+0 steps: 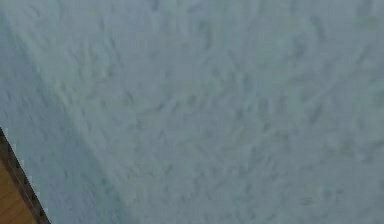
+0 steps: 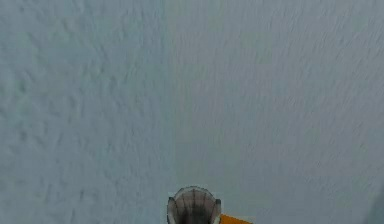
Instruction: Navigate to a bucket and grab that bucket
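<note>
A small round grey vessel with a dark rim, shaped like a bucket (image 2: 193, 206), stands at the bottom edge of the arm side view, just in front of a corner where two pale blue-grey walls meet. Its lower part is cut off by the picture's edge. A flat yellow piece (image 2: 235, 218) lies right beside it on the right.
A rough pale blue-grey wall (image 1: 220, 110) stands very close in the forward view, with a wall corner at the left. A dark baseboard (image 1: 22, 180) and a strip of wooden floor (image 1: 8, 200) show at the bottom left.
</note>
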